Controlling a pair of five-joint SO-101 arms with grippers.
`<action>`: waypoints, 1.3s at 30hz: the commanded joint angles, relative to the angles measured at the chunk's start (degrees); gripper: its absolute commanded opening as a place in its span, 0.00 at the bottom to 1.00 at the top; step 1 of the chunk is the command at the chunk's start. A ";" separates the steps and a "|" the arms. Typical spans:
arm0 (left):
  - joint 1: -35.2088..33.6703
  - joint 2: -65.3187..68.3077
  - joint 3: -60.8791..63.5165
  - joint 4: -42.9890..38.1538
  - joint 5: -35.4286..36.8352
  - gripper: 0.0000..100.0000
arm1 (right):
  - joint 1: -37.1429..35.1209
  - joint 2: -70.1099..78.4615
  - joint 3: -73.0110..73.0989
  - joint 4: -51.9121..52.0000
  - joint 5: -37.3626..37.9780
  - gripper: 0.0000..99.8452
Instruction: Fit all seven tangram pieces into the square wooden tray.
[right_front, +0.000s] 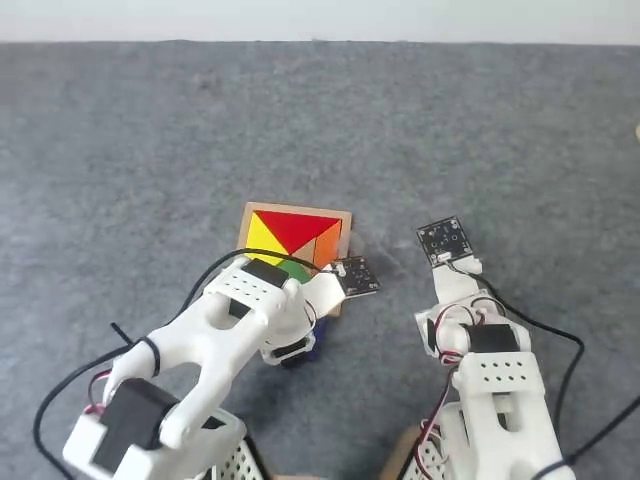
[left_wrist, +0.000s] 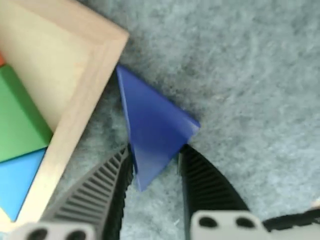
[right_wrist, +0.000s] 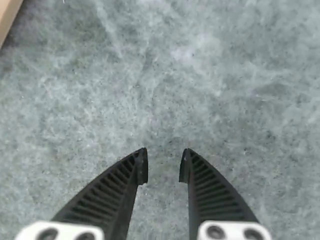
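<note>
The square wooden tray (right_front: 345, 215) holds red (right_front: 290, 228), yellow (right_front: 262, 238), orange (right_front: 328, 245) and green (right_front: 295, 268) pieces. In the left wrist view a green piece (left_wrist: 17, 120) and a light blue piece (left_wrist: 17, 177) lie inside the tray's rim (left_wrist: 82, 100), beside bare tray floor. A dark blue triangle (left_wrist: 152, 125) sits on the carpet just outside that rim. My left gripper (left_wrist: 155, 156) is part open around the triangle's narrow tip. My right gripper (right_wrist: 163, 166) hovers over bare carpet to the right of the tray, open a little with nothing between its fingers.
Grey carpet (right_front: 150, 130) covers the whole table. A corner of the tray (right_wrist: 6, 15) shows at the edge of the right wrist view. The left arm (right_front: 210, 340) covers the tray's near side, and the right arm (right_front: 490, 370) stands to the right.
</note>
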 joint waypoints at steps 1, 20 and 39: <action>-0.18 0.88 -2.77 -0.79 2.11 0.16 | 0.48 -1.19 -0.26 -0.75 0.62 0.11; 0.44 -21.36 -0.57 3.16 5.45 0.08 | 0.75 -1.19 -0.35 -0.75 0.62 0.11; 9.05 -14.33 4.35 -13.19 13.54 0.15 | 0.40 -1.19 -0.35 -0.92 0.62 0.11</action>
